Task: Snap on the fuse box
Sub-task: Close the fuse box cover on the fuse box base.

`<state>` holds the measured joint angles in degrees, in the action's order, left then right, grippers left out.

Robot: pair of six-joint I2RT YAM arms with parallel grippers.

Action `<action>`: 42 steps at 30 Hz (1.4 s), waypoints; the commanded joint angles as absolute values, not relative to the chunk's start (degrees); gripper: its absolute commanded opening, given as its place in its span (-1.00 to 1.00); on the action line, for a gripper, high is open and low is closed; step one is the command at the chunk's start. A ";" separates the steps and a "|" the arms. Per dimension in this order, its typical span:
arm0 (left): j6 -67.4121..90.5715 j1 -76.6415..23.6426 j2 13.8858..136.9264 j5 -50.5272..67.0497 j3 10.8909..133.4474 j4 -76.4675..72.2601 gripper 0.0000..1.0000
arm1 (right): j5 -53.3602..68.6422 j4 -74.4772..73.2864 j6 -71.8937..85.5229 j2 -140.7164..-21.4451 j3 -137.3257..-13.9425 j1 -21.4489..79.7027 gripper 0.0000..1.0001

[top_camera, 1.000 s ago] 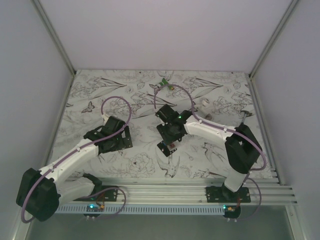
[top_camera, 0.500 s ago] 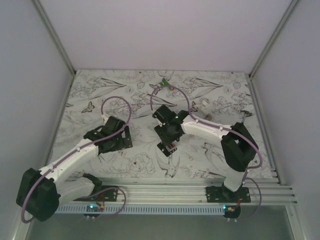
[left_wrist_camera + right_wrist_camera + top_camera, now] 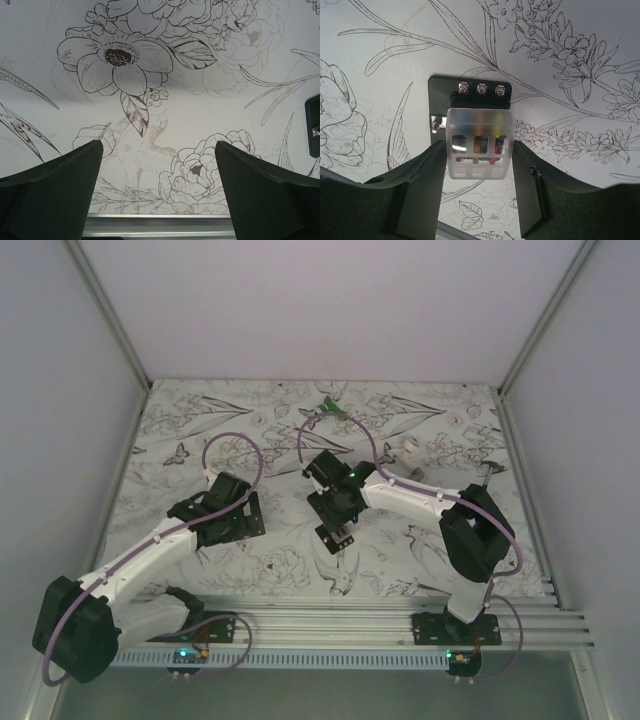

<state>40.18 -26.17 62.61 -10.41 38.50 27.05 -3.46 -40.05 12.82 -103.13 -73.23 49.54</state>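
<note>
fuse box (image 3: pixel 440 92): black base flat on the floral mat (image 3: pixel 380 45), three screws (image 3: pixel 481 89) along its far edge; from above, the fuse box (image 3: pixel 336 537) lies mid-table, right under the right wrist.
cover (image 3: pixel 479 172): frosted clear lid resting over the fuse rows, square with the base (whether it is fully seated cannot be told).
right gripper (image 3: pixel 479 150): one finger on each side of the cover, both pressed against it; clamped on the cover.
fuses (image 3: pixel 477 148): orange and red, in the box's slots, seen through the cover.
left gripper (image 3: pixel 157 150): fingers wide apart, nothing between them, over bare mat, well apart from the fuse box.
green-and-white object (image 3: pixel 328 405): loose at the far edge, well apart from both grippers.
</note>
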 commanded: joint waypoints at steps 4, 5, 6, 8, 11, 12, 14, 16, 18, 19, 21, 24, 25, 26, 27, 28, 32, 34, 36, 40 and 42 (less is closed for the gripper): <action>39.44 -25.75 62.05 -11.10 38.91 28.74 1.00 | -3.07 -40.49 11.07 -104.71 -74.48 50.10 -0.41; 39.43 -25.80 62.05 -11.10 38.90 28.74 1.00 | -3.10 -40.51 11.48 -104.88 -74.43 50.05 -0.40; 39.45 -25.80 62.05 -11.12 38.88 28.70 0.99 | -2.96 -40.57 11.93 -105.05 -74.44 50.09 -0.39; 39.47 -25.78 62.05 -10.99 38.87 28.71 1.00 | -3.08 -40.98 12.99 -105.48 -74.36 50.10 -0.38; 39.47 -25.80 62.05 -11.00 38.85 28.74 1.00 | -3.08 -41.27 14.43 -106.33 -73.91 50.11 -0.37; 39.46 -25.77 62.05 -10.99 38.85 28.74 1.00 | -3.08 -41.43 14.69 -106.61 -73.75 50.10 -0.37; 39.46 -25.82 61.96 -10.97 38.88 28.72 1.00 | -3.43 -41.77 15.27 -107.35 -73.74 50.14 -0.37; 39.43 -25.75 61.96 -10.90 38.86 28.74 1.00 | -3.64 -42.12 15.43 -107.93 -73.67 50.10 -0.37; 39.40 -25.81 61.88 -10.90 38.85 28.74 1.00 | -3.82 -42.27 15.64 -108.40 -73.34 50.10 -0.37; 39.39 -25.76 61.88 -10.90 38.83 28.74 1.00 | -3.93 -42.34 15.84 -108.54 -72.95 50.10 -0.37; 39.38 -25.81 61.79 -10.99 38.77 28.75 1.00 | -4.12 -42.45 16.23 -108.65 -71.99 50.10 -0.38; 39.40 -25.82 61.79 -10.91 38.84 28.69 1.00 | -4.73 -42.45 16.88 -108.72 -69.69 50.11 -0.39; 39.45 -25.76 61.79 -10.90 38.80 28.73 0.99 | -5.01 -42.47 17.22 -108.72 -68.83 50.10 -0.40; 39.46 -25.75 61.85 -10.90 38.78 28.72 1.00 | -5.27 -42.45 17.53 -108.72 -67.91 50.10 -0.40; 39.46 -25.82 61.87 -10.93 38.83 28.74 1.00 | -5.58 -42.45 17.78 -108.79 -67.02 50.10 -0.40; 39.46 -25.83 61.87 -10.90 38.85 28.71 1.00 | -5.87 -42.45 18.11 -108.87 -65.92 50.10 -0.40; 39.54 -25.80 61.96 -10.93 38.81 28.72 1.00 | -5.90 -42.37 19.25 -109.03 -63.05 50.26 -0.41; 39.63 -25.79 62.11 -10.85 38.90 28.68 1.00 | -6.12 -42.28 19.66 -109.00 -62.08 50.51 -0.41; 39.64 -25.83 62.27 -10.74 38.89 28.74 1.00 | -6.98 -42.23 20.26 -108.72 -61.87 50.77 -0.41; 39.73 -25.80 62.64 -10.31 38.99 28.72 0.99 | -6.75 -40.90 20.19 -106.16 -63.94 51.19 -0.33; 39.77 -25.77 62.67 -10.13 39.05 28.63 0.99 | -6.09 -40.03 20.10 -104.53 -65.71 51.28 -0.28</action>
<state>40.18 -26.17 62.61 -10.39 38.50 27.05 -6.52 -34.44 18.92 -102.45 -67.46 50.50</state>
